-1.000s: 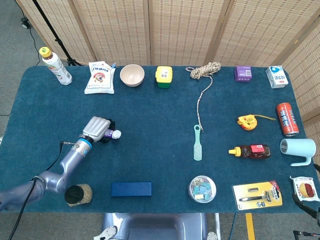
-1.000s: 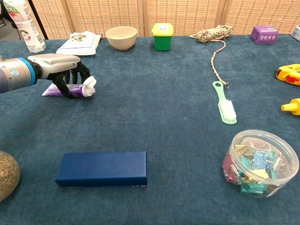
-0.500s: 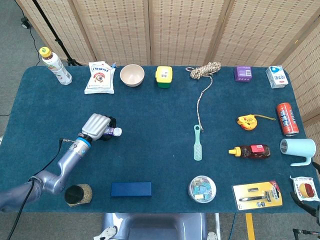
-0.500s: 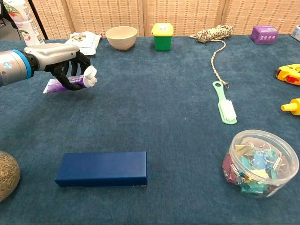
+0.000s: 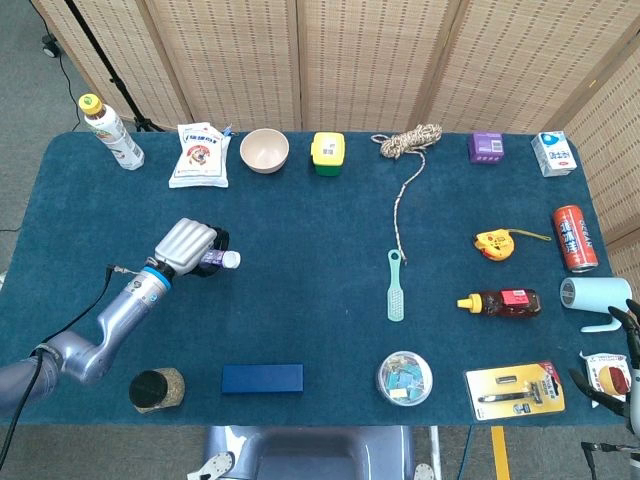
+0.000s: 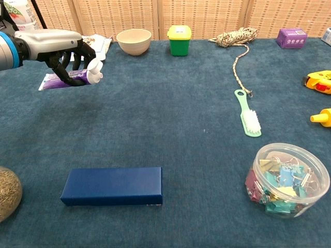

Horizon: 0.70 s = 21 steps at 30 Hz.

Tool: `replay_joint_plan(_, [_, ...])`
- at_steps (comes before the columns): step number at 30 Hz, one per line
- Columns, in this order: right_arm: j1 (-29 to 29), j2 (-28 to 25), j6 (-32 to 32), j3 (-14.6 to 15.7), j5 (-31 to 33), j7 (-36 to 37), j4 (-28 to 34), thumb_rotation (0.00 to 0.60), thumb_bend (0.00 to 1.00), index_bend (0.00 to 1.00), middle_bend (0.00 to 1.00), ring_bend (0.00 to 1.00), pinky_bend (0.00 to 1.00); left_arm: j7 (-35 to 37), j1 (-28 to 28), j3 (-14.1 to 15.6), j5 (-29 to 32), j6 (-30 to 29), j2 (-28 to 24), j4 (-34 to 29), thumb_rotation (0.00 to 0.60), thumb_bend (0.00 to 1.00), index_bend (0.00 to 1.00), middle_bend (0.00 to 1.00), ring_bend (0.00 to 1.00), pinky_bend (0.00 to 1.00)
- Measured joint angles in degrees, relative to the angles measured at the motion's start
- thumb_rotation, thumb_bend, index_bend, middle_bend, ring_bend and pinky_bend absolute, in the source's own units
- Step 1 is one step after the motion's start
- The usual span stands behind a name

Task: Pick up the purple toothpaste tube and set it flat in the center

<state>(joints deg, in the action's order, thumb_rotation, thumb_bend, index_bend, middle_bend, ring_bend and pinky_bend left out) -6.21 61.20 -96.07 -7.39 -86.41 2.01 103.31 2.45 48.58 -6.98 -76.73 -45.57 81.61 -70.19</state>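
My left hand (image 5: 188, 247) grips the purple toothpaste tube (image 6: 63, 79) from above and holds it clear of the blue cloth at the table's left side. The tube lies roughly level in the fingers, and its white cap (image 5: 231, 259) pokes out to the right. The chest view shows the same hand (image 6: 56, 42) with dark fingers curled under the tube. Only the dark, spread fingertips of my right hand (image 5: 627, 320) show, at the bottom right edge of the head view, with nothing between them.
A dark blue box (image 5: 262, 378) lies near the front edge, with a round brown jar (image 5: 156, 390) to its left and a tub of clips (image 5: 404, 377) to its right. A green brush (image 5: 396, 285) and a rope (image 5: 405, 190) lie right of centre. Bottles, bowl and boxes line the back.
My left hand has lifted the toothpaste tube off the cloth and carried it slightly back. More of my right hand has come into view at the bottom right.
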Motion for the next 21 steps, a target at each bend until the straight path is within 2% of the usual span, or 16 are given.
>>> replay_joint_plan(5, [0.78,-0.36,0.95,-0.16,0.09,1.32,-0.11,0.6,0.0,0.16,0.11,0.01,0.01,0.01,0.32,-0.53,0.52,0.58,-1.5,-1.85,0.6,0.73,0.62,0.55,0.59,0.66])
replay_joint_plan(21, [6.29,-2.4,6.81,-1.66,-0.77,7.97,0.99,0.6,0.0,0.16,0.11,0.01,0.04,-0.18,2.85,-1.99,-0.33,3.2,-9.75,-12.71,0.6,0.81,0.63,0.56,0.59,0.67])
